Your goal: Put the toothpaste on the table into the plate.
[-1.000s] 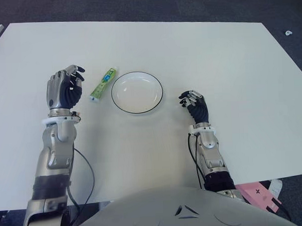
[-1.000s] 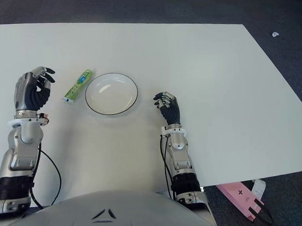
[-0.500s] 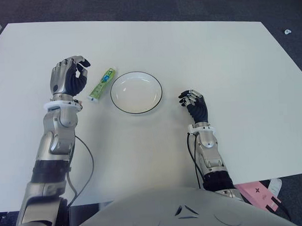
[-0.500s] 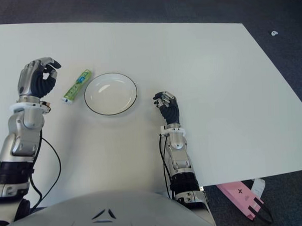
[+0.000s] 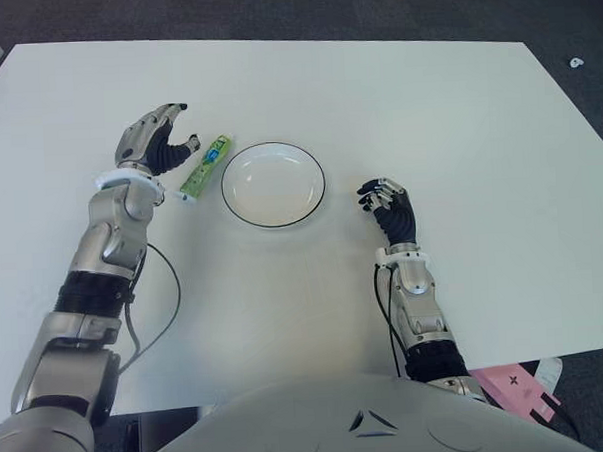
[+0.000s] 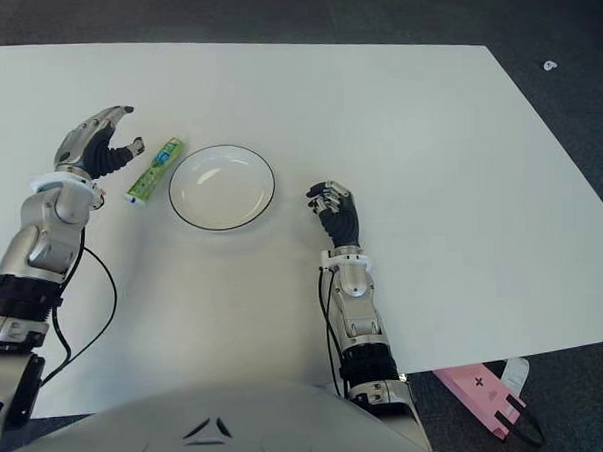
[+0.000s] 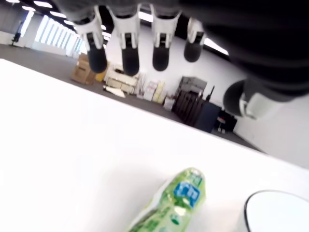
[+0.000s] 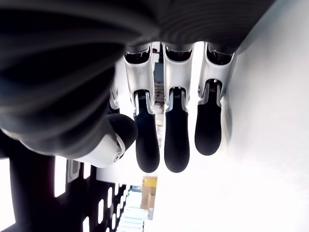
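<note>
While the left hand (image 5: 154, 144) hovers with fingers spread beside the green plastic toothpaste tube (image 5: 205, 167) — holding nothing — the right hand (image 5: 391, 209) shows loosely curled fingers right of the round white black-rimmed plate (image 5: 243, 212).

Over the last second the left hand (image 5: 156, 142) has travelled forward and toward the green toothpaste tube (image 5: 206, 167), from a spot well to its left to just beside it. Its fingers (image 7: 130, 46), curled a second ago, have opened and now spread to the left of the tube.
</note>
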